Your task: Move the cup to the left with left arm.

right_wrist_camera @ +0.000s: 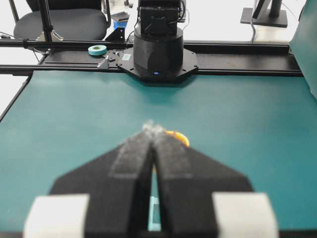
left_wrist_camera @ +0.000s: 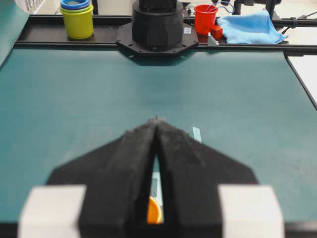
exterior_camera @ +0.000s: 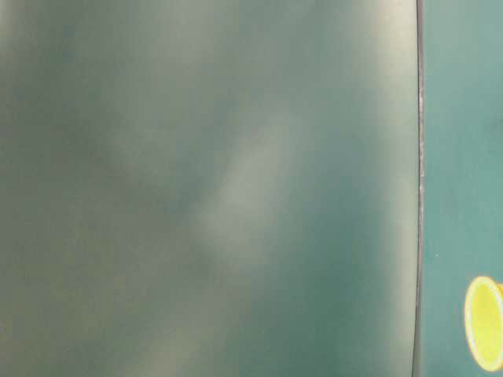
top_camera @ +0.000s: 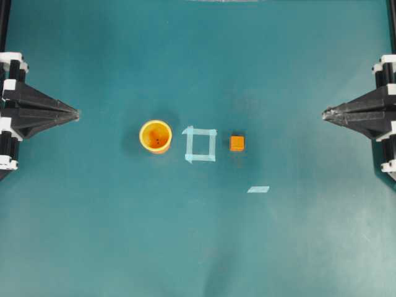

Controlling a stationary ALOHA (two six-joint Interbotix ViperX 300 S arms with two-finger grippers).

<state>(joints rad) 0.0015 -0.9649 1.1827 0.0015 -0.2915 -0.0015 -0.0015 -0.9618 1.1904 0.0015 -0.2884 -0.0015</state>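
The orange-yellow cup [top_camera: 155,136] stands upright on the green table, left of centre, its mouth facing up. A sliver of the cup [left_wrist_camera: 154,212] shows through the slit between the left fingers, and its yellow rim [exterior_camera: 482,323] shows at the low right edge of the table-level view. My left gripper [top_camera: 77,114] rests at the left edge, shut and empty, well to the left of the cup. My right gripper [top_camera: 324,113] rests at the right edge, shut and empty. Part of the cup's rim [right_wrist_camera: 179,136] peeks past the right gripper's tips [right_wrist_camera: 153,128].
A pale tape square [top_camera: 200,144] lies just right of the cup. A small orange cube [top_camera: 237,143] sits right of the square. A loose tape strip [top_camera: 258,189] lies lower right. Off the table stand stacked cups [left_wrist_camera: 77,17], a red cup [left_wrist_camera: 205,18] and a blue cloth [left_wrist_camera: 246,27].
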